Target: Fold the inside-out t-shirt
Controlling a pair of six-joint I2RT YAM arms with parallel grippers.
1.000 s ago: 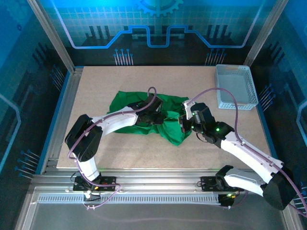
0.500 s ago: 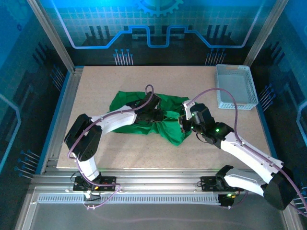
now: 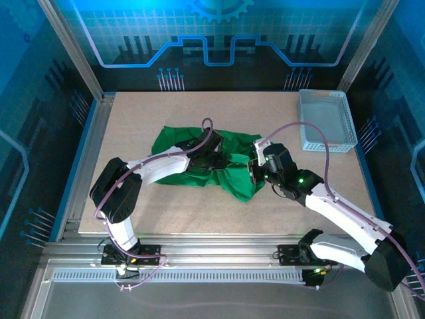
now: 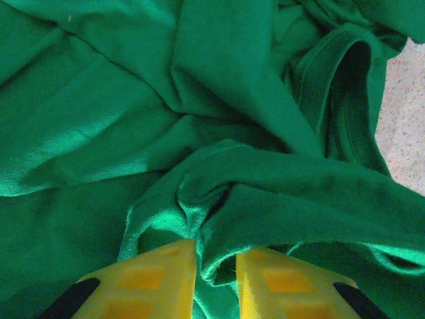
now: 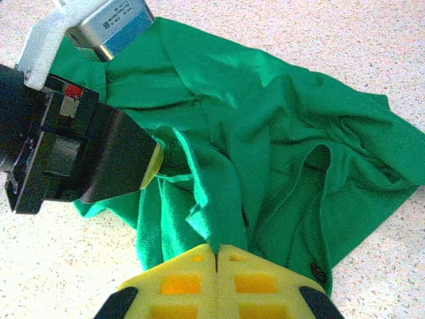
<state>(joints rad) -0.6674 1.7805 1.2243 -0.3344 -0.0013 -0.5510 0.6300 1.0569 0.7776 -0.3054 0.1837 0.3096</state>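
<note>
left end effector still closing around a fold, right end effector clamped on bunched t-shirt, right at 4 o'clock; thin pinch may slip.

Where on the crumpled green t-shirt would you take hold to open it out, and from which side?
Grip the t-shirt by the stitched hem of its open sleeve or neck hole, coming in from the bare table beside it. That rim stands as a firm open loop at the cloth's edge, so a finger could likely slip inside; bunched folds elsewhere give only loose layers.
</note>
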